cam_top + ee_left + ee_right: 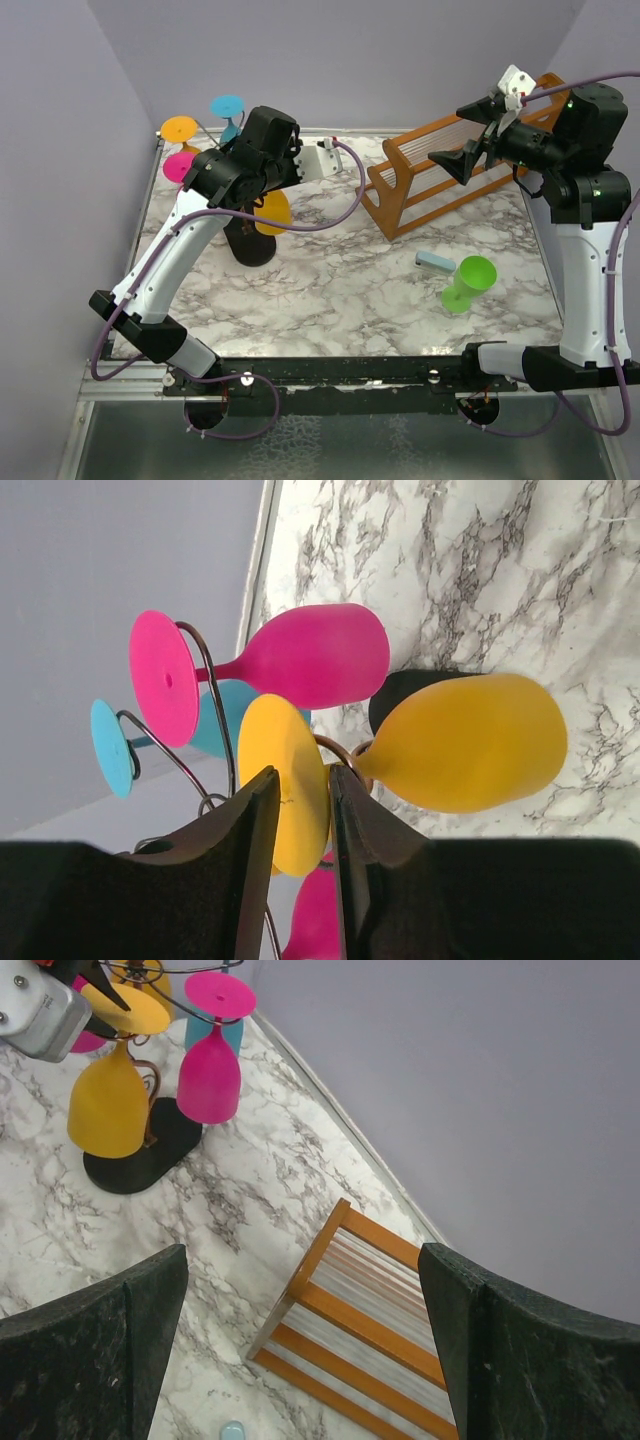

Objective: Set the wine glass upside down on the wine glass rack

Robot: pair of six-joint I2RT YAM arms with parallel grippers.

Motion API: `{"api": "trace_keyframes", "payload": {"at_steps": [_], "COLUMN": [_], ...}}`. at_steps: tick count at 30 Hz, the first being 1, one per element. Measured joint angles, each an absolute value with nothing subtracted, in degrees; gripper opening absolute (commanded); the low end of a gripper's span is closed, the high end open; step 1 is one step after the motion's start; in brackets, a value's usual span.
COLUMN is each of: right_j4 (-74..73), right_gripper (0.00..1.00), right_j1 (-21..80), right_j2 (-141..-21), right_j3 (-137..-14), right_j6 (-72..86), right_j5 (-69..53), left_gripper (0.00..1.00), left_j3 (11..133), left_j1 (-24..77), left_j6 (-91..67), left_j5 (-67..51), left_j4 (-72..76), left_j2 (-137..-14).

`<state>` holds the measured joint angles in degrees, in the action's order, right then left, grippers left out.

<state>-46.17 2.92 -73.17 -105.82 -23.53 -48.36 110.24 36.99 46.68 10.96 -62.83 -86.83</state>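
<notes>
The wine glass rack [250, 245] is a dark wire stand on a black oval base at the back left; its wire arms [215, 695] and base [140, 1155] also show in the wrist views. A yellow wine glass [272, 212] hangs upside down on it. My left gripper [208, 158] is opening at that glass's foot [283, 780], its bowl [470, 742] hanging below. A green wine glass [466, 283] stands upright on the table at the right. My right gripper [468, 135] is open and empty, high above the wooden rack [370, 1330].
Pink [310, 655] and teal [112, 748] glasses hang on the wire rack, and a second pink one shows low in the left wrist view. The orange-brown wooden slatted rack [450, 170] stands at the back right. A small light-blue object [435, 261] lies beside the green glass.
</notes>
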Motion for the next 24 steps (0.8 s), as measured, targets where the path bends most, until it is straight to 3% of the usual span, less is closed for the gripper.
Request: {"api": "trace_keyframes", "payload": {"at_steps": [5, 24], "right_j4": [-46.2, -46.2], "right_gripper": [0.98, 0.98], "right_j1": [2.9, 2.9], "right_j2": [-73.2, -73.2], "right_j3": [-105.6, -104.9], "right_j6": [-24.1, -24.6], "right_j5": [-48.3, -48.3], "left_gripper": [0.40, 0.40], "left_j3": [110.1, 110.1], "left_j1": [37.0, 37.0], "left_j6": [45.7, 44.6], "left_j5": [9.6, 11.4], "left_j4": [-62.0, -61.6], "left_j2": [-86.8, -86.8]}}
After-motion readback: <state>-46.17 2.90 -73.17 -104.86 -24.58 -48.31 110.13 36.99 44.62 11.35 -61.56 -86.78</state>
